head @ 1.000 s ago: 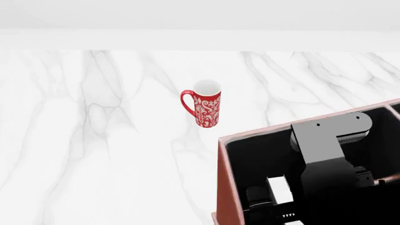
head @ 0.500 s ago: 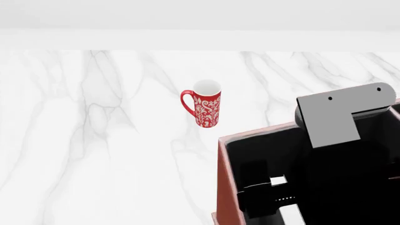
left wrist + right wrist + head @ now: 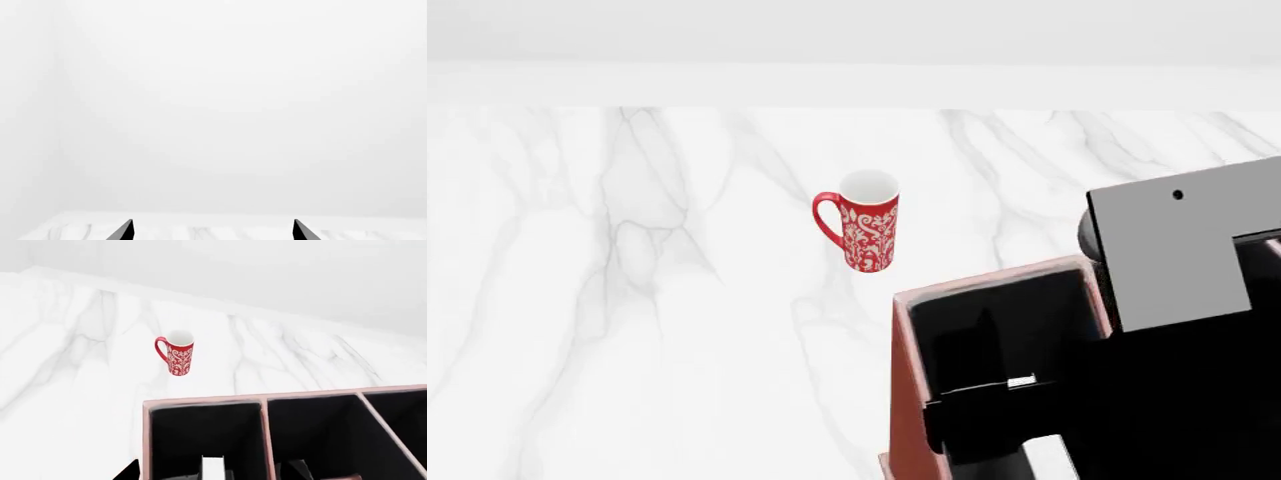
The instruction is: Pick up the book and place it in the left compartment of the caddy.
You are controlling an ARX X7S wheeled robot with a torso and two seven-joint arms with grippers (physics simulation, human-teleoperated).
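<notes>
The right gripper [image 3: 213, 475] hangs above the caddy [image 3: 910, 380], its left compartment [image 3: 200, 435] holding the book [image 3: 213, 467]. Whether it pinches the book, I cannot tell. The left gripper [image 3: 212, 232] is spread, idle.

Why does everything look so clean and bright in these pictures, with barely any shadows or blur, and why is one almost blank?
Head view: flat, even light; the mug casts only a faint shadow on the marble table; the caddy interior renders solid black. Right wrist view: a little softer, no glare. Left wrist view: almost blank white wall, two dark tips at the edge.
</notes>
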